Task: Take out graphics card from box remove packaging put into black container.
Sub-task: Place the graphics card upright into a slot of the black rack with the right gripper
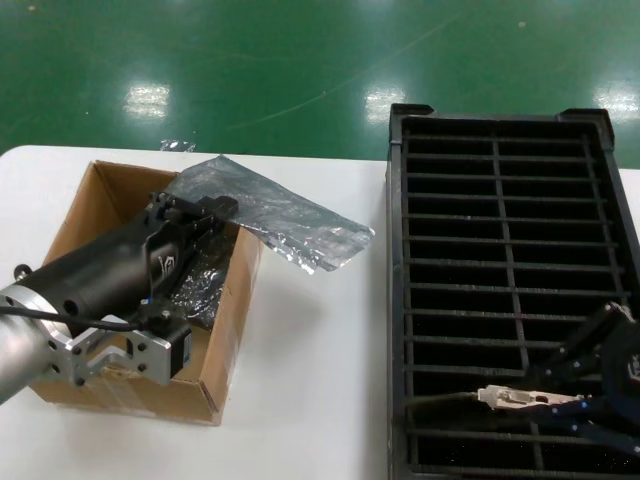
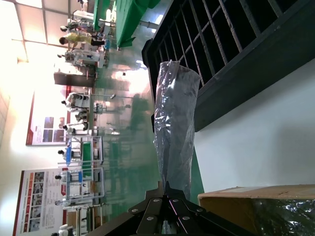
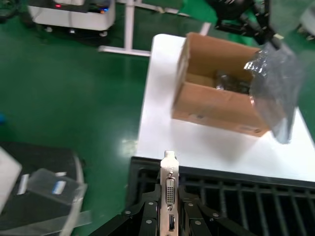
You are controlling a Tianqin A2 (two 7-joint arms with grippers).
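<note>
The left pincer (image 1: pixel 215 207) reaches over the shallow brown corrugated cardboard box (image 1: pixel 236 330) on the white desk (image 1: pixel 310 380) and is clamped on one end of the crinkly, translucent grey-blue plastic bag (image 1: pixel 275 222). From the fingers the bag stretches away over the box's wall, its far end in the air above the desk between the box and the large black plastic crate (image 1: pixel 505 215) with ribbed, narrow slots. In the left wrist view the bag (image 2: pixel 174 123) runs straight out from the closed fingertips (image 2: pixel 165 196) toward the crate (image 2: pixel 231 64). Just below this pincer, inside the box, lie glossy crinkled bags (image 1: pixel 200 285).

The right pincer (image 1: pixel 545 400) is low over the near end of the crate, well apart from the box, and grips the slim dark graphics card (image 1: pixel 530 402) — its silver metal bracket (image 3: pixel 169 189) stands up between the fingers, white port showing, with the crate's slots just beyond.
</note>
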